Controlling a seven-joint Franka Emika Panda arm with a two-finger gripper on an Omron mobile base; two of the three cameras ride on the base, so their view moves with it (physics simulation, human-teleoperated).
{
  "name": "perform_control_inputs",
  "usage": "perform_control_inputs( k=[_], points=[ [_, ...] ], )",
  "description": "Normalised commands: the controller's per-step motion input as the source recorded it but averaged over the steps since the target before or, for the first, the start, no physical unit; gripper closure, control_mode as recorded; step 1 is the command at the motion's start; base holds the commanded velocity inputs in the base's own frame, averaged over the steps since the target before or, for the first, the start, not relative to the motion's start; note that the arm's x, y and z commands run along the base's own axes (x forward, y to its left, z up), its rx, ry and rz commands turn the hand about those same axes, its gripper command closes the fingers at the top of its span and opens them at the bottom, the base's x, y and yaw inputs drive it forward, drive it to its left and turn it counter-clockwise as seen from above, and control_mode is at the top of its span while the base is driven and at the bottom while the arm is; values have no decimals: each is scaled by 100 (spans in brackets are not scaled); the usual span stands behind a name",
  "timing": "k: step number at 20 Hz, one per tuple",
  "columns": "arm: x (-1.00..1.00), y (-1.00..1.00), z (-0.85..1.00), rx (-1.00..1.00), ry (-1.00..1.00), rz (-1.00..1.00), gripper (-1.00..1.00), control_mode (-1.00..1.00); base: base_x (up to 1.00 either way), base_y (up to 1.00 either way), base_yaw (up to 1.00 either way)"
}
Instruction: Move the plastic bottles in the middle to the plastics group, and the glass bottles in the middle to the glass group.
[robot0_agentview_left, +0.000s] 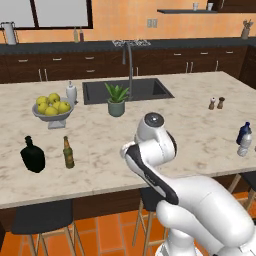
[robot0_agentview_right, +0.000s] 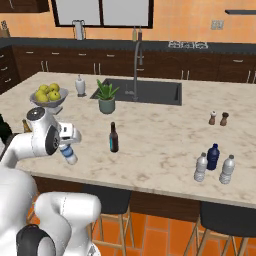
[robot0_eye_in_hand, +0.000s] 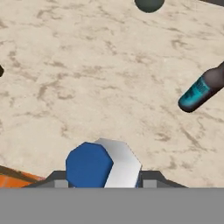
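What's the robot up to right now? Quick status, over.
Gripper shut on blue-label water bottle, lifted over counter. Brown bottle standing mid-counter. Path toward dark blue bottle looks open.

No lettering can be read anywhere. The dark brown bottle (robot0_agentview_right: 114, 137) near the desk's middle carries a cyan label — a band of colour with dark marks; the amber bottle (robot0_agentview_left: 68, 153) near the desk's front left edge has a yellowish label, too small to show any print.

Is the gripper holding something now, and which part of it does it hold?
Yes. The gripper holds a clear water bottle with a blue label, by its upper part near the cap.
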Motion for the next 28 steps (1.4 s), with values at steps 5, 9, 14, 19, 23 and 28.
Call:
perform_control_inputs(
  k=[5, 9, 14, 19, 23, 28],
  points=[
    [2, -84, 4, 0, 4, -5, 100, -100, 0, 0, 0],
    [15, -85, 1, 0, 14, -12, 100, -100, 0, 0, 0],
    [24, -88, 2, 0, 12, -14, 100, -100, 0, 0, 0],
    [29, -85, 7, 0, 16, -18, 100, -100, 0, 0, 0],
    [31, -83, 11, 0, 14, -14, 100, -100, 0, 0, 0],
    [16, -92, 10, 0, 4, -14, 100, -100, 0, 0, 0]
  ],
)
